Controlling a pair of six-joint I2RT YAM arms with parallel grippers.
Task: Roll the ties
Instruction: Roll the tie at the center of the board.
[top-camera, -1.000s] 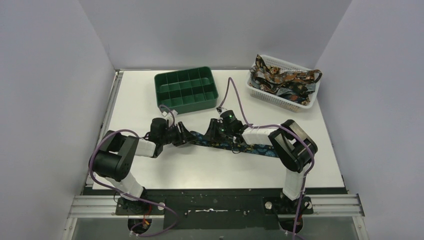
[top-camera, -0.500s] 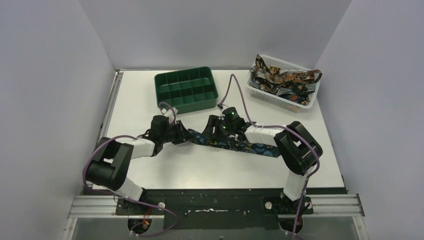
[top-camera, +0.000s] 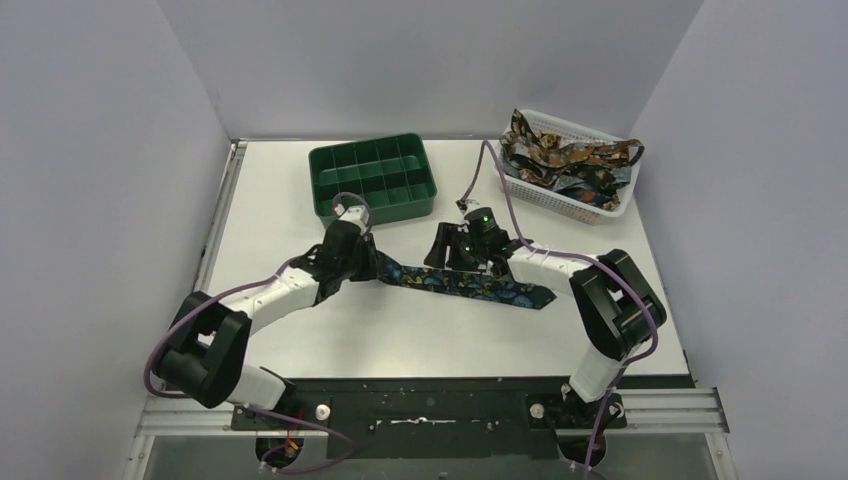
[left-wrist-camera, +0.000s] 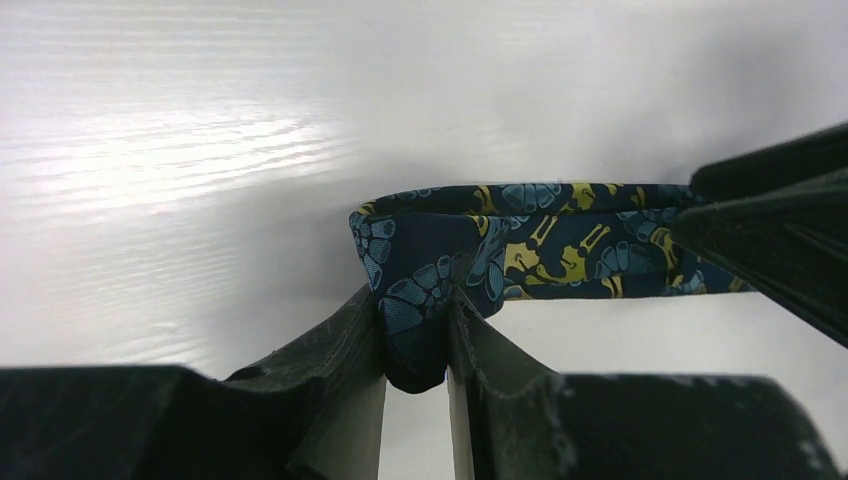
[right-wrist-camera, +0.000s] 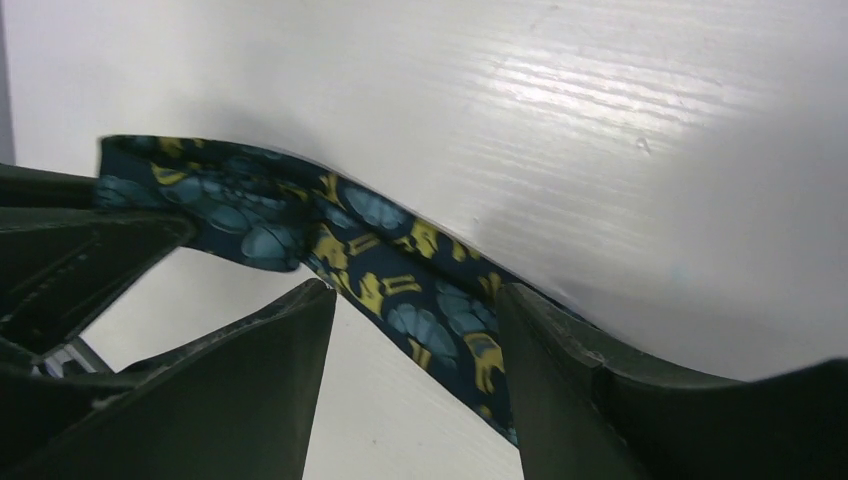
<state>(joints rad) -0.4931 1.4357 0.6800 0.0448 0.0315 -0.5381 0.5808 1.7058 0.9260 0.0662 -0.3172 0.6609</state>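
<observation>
White table inside grey walls, both arms reaching toward its middle.

Left claw: pressed together on the end of one tie. Fabric doubled back on itself in a small loop just ahead of the fingertips, the fold pinched between the pads. Judged to be held this way as the core for the first turn of the roll.

Right claw: spread, gripping nothing. Fingers standing to either side of the band, fabric crossing the gap just beyond the tips and slipping behind one finger. Judged to be placed as a guide or hold-down, to keep the length straight while the other end is wound.

Rest of the tie: flat on the table, trailing away from the left claw, past the right claw and on to a pointed end beyond it.

Other ties: heaped in a white basket, well apart from the right claw on its far side. Green tray: just beyond the left claw, compartments showing no rolls.

Stage, as judged: early; roll barely begun, nearly the whole length unwound.

Risk, as judged: loop springing open if the pinch slackens.
</observation>
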